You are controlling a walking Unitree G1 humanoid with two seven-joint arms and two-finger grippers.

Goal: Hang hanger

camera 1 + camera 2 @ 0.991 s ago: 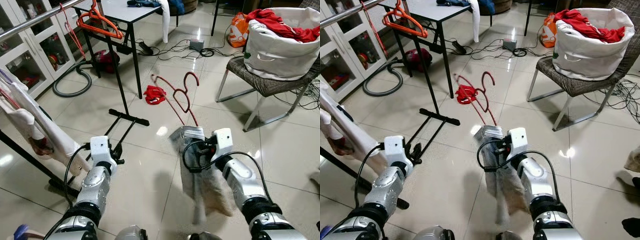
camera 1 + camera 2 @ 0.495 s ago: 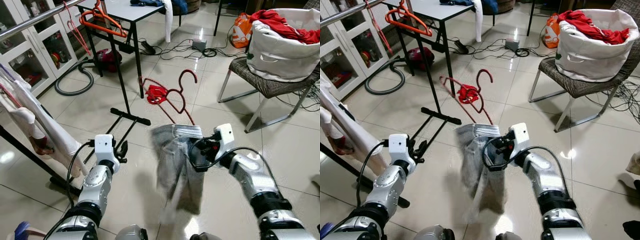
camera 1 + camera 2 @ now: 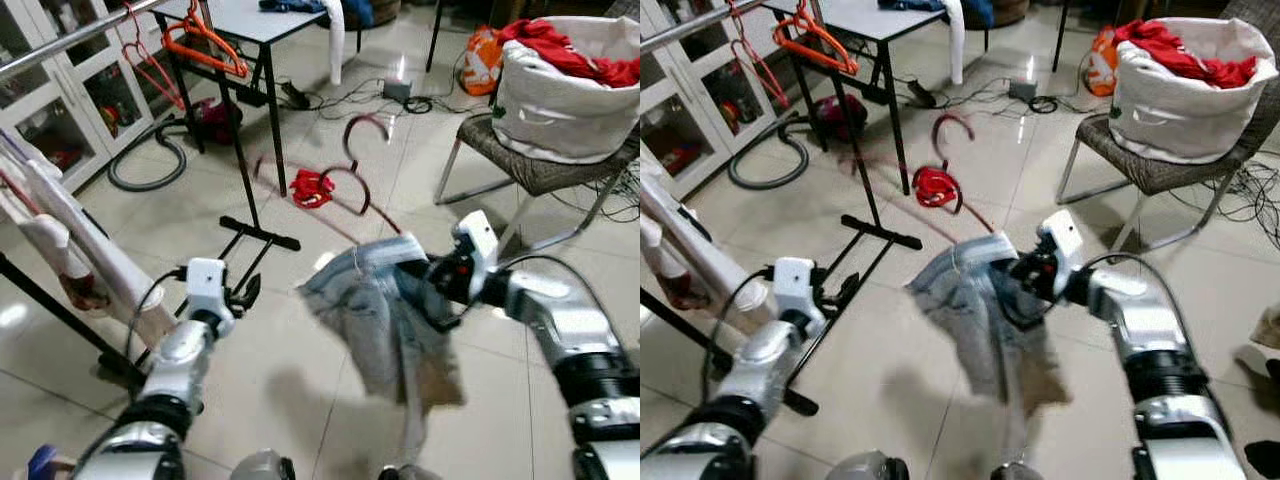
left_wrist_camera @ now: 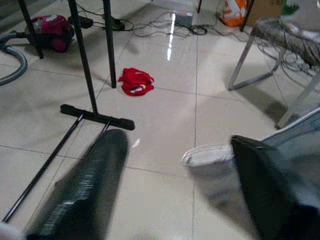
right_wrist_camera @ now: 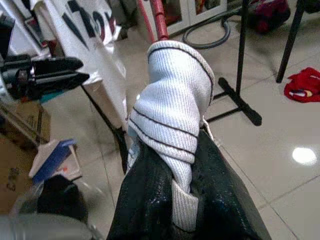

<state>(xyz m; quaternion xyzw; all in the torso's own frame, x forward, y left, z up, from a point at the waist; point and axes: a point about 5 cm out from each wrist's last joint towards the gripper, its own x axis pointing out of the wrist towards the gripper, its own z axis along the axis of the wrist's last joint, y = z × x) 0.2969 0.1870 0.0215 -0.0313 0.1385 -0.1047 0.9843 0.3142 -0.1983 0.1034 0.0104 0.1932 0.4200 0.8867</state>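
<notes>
above the glossy tiled floor, a faded denim garment on a dark-red hanger is held up.
its ribbed waistband is pinched by the right claw; the left claw is spread wide.

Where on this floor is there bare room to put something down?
Bare tiles lie between the rack's black foot and the chair. It is crowded farther back, by the vacuum hose, red cloth and cables.
</notes>
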